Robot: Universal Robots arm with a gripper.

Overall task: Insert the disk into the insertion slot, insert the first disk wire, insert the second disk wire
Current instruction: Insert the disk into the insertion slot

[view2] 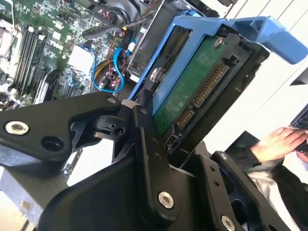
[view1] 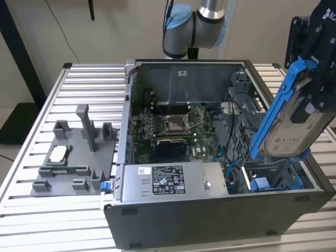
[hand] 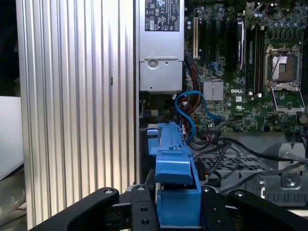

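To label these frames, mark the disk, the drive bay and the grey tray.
disk [view1: 292, 125]: exterior view, on its silver casing.
drive bay [view1: 262, 184]: exterior view, on its blue rail.
grey tray [view1: 86, 157]: exterior view, on its flat base.

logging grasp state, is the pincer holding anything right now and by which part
Yes: the pincer is shut on the disk, clamping the sides of its blue carrier near the upper end, tilted above the open case.

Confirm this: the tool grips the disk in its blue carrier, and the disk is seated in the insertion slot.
Not seated. The tool grips the disk in its blue carrier, but the disk is tilted over the insertion slot, not in it; the exterior view shows this.
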